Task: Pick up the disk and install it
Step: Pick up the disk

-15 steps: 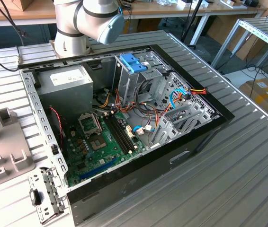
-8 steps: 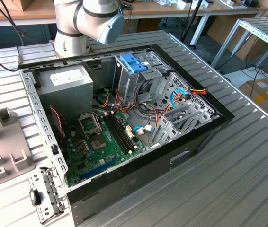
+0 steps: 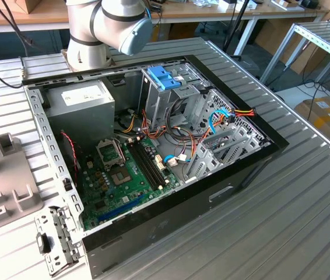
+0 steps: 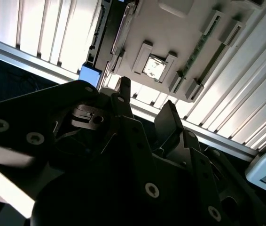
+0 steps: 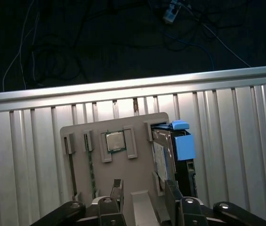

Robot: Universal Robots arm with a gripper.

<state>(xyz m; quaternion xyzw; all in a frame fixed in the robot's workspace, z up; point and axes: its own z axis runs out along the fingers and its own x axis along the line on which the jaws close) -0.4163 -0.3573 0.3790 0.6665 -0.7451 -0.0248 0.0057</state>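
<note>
Exterior view, arm: the robot arm [image 3: 109, 26] is standing behind the open computer case [image 3: 153, 151] on the ribbed worktop [image 3: 305, 204], its far end running out of frame.
Exterior view, holder: a grey holder tray [image 3: 4, 192] is lying at the exterior view's left, cut off by the edge.
First wrist view, disk: the disk [image 5: 163, 155] is standing on edge in a slot of the holder tray [image 5: 123, 123], beside a processor chip [image 5: 114, 141]; its blue end piece [image 5: 182, 143] is showing clearly.
First wrist view, pincer: the pincer [image 5: 143, 190] is hovering over the tray, released, its fingers [image 5: 117, 187] apart and grasping nothing; its body is cut off.
Second wrist view, pincer: its black body is hiding much of the worktop.
Second wrist view, disk: it [image 4: 105, 42] is showing as a dark edge, hard to make out.
</note>
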